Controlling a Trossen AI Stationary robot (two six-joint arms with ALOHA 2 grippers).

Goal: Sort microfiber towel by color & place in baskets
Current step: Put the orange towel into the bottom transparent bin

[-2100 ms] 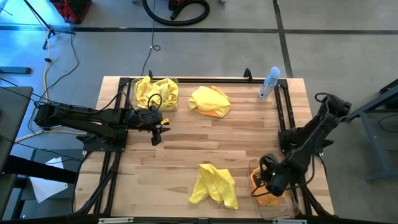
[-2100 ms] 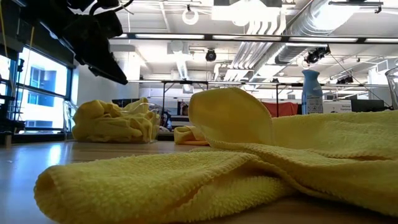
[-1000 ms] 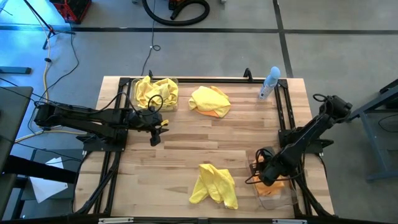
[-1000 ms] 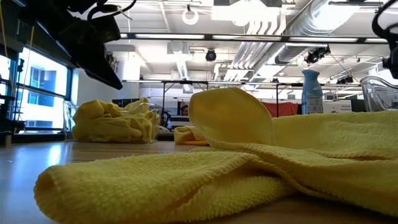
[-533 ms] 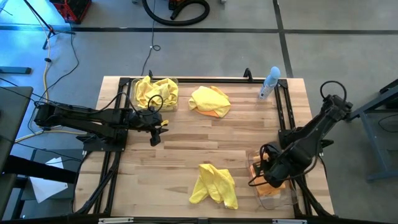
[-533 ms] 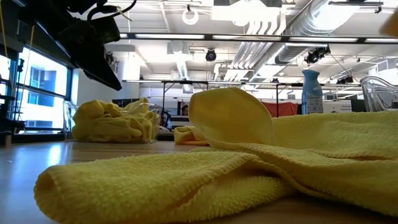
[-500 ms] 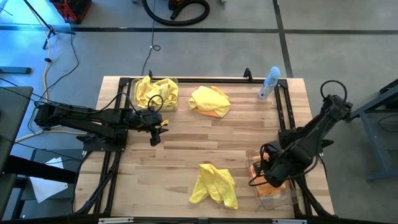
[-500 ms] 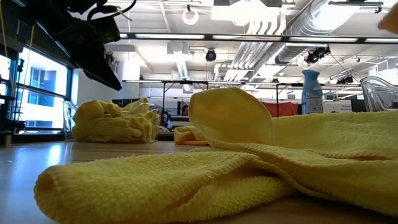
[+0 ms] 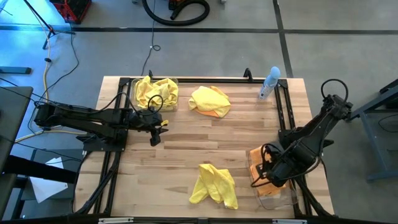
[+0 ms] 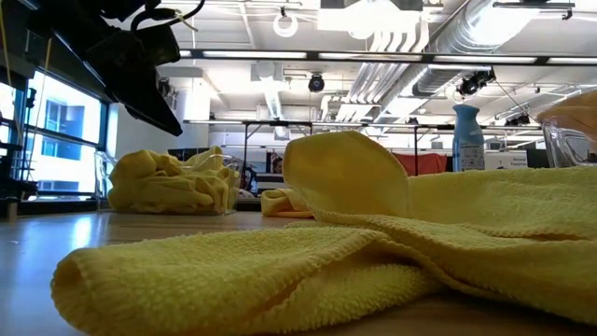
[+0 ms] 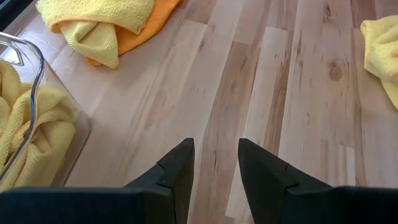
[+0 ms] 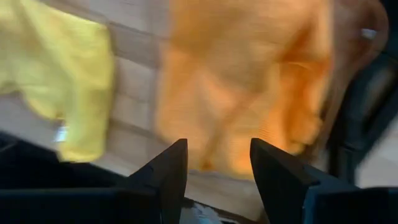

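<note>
1. An orange towel point(image 9: 260, 169) lies at the table's four o'clock corner, draped in and over the clear basket point(image 9: 273, 198) that stands there; in the right wrist view the same orange cloth point(image 12: 242, 87) fills the frame just ahead of the fingers.
2. The right gripper point(image 9: 268, 176) hovers over that basket, its fingers apart with nothing between them and the orange cloth lying free beneath.
3. A crumpled yellow towel point(image 9: 214, 186) lies on the bare wood at six o'clock, just beside the right-hand basket but apart from it.
4. At twelve o'clock a yellow towel on an orange one point(image 9: 210, 101) forms a small heap on the table.
5. At eleven o'clock the second clear basket point(image 9: 133, 99) holds a pile of yellow towels point(image 9: 155, 91).
6. The left gripper point(image 9: 156, 132) waits at nine o'clock, just on the near side of that basket, its fingers point(image 11: 177, 174) standing apart over bare wood and holding nothing.
7. A pale blue spray bottle point(image 9: 269, 83) stands upright at one o'clock, near the far edge of the wooden table point(image 9: 186, 146).
</note>
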